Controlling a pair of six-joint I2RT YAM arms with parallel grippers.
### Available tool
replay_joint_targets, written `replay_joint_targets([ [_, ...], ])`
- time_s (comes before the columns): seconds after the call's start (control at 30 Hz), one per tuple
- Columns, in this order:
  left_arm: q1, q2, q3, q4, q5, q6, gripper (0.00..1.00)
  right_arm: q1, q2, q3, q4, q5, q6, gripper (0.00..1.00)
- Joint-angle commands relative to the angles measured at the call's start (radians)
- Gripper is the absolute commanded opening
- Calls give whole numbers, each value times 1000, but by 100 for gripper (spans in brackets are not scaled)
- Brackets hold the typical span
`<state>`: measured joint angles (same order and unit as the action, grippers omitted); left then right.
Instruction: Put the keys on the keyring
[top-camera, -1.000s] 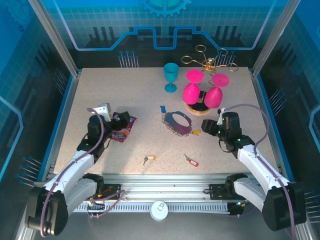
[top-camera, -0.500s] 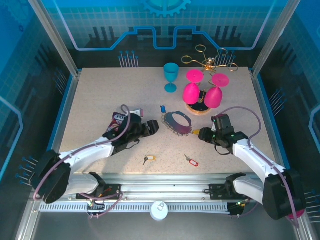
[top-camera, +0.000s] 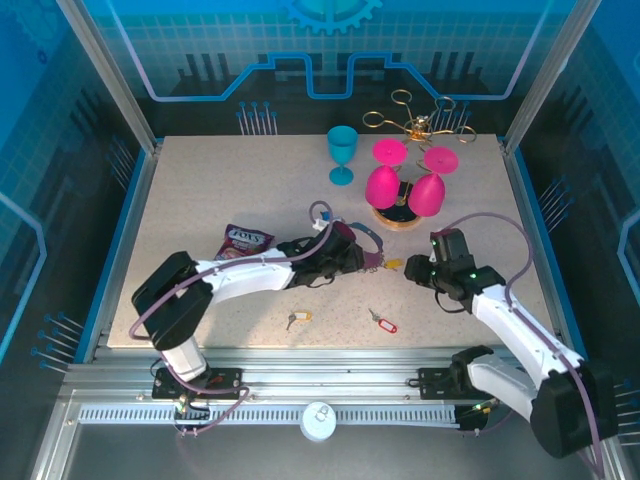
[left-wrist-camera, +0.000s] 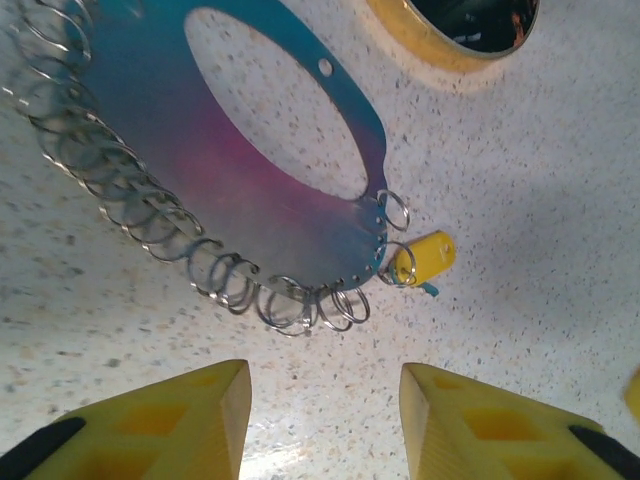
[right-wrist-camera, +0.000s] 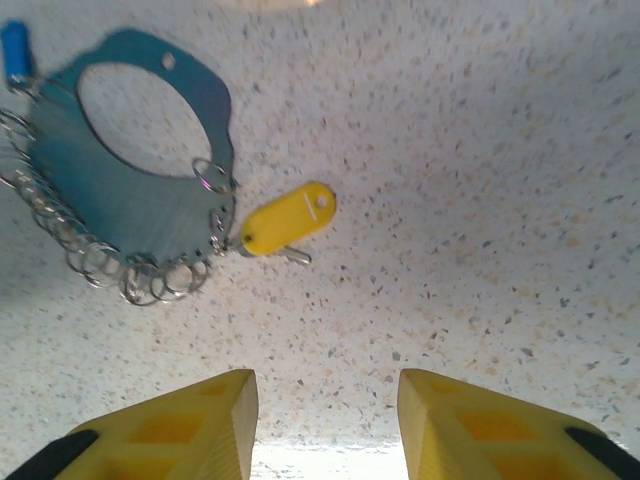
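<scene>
The keyring (left-wrist-camera: 230, 200), a flat blue-purple plate edged with small wire loops (left-wrist-camera: 232, 282), lies on the table (top-camera: 200, 190). The left gripper (left-wrist-camera: 325, 420) hangs just over its looped edge, jaws partly apart with nothing between them. The right gripper (right-wrist-camera: 328, 425), likewise part-open and empty, hovers just beside the keyring, facing the yellow key (right-wrist-camera: 288, 217) that touches its end loop; threaded or not, I cannot tell. The red key (top-camera: 383, 323) lies well apart from the keyring. The plate is thin and flat, so the jaws could skid and shove it, dragging the yellow key off; both grippers crowd one end and might collide.
</scene>
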<state>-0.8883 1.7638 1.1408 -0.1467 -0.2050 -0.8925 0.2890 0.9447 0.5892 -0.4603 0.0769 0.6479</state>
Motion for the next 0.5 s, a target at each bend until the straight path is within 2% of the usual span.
replay_joint_targets([
  [0.0, -18, 72, 95, -124, -23, -9, 41, 13, -31, -18, -43, 27, 27, 42],
  [0.3, -20, 234, 287, -276, -91, -2, 36, 15, -40, -30, -43, 15, 38, 42],
  [0.47, -20, 277, 334, -320, -128, -14, 35, 14, -43, -33, -44, 20, 35, 42],
])
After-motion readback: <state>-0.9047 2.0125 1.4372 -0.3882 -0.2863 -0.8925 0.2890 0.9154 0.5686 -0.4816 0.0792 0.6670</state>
